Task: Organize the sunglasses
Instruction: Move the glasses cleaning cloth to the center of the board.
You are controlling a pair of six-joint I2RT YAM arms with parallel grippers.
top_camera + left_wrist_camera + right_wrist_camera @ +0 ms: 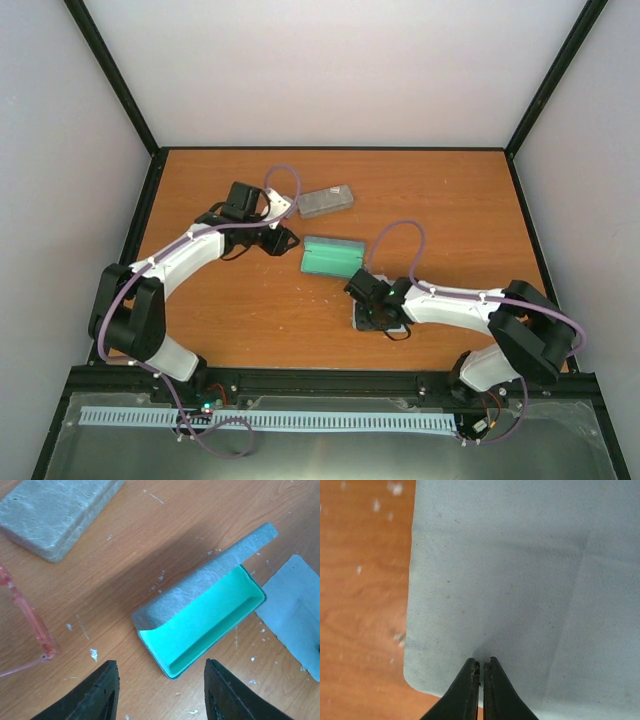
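Observation:
The sunglasses (31,622), a thin red-pink see-through frame, lie on the wood at the left edge of the left wrist view. My left gripper (161,672) hovers open and empty just short of an open grey case (200,625) with a turquoise lining, also seen mid-table as the open case (332,257). The left gripper (277,238) is to that case's left. My right gripper (481,662) is shut, its tips resting on a pale blue cloth (520,580). I cannot tell whether any fabric is pinched. From above, the right gripper (372,312) hides most of the cloth (362,322).
A closed grey case (327,202) lies behind the open one, and the same closed case (55,515) fills the upper left of the left wrist view. The cloth (295,615) lies to the right of the open case. Black frame posts and pale walls ring the wooden table (450,220).

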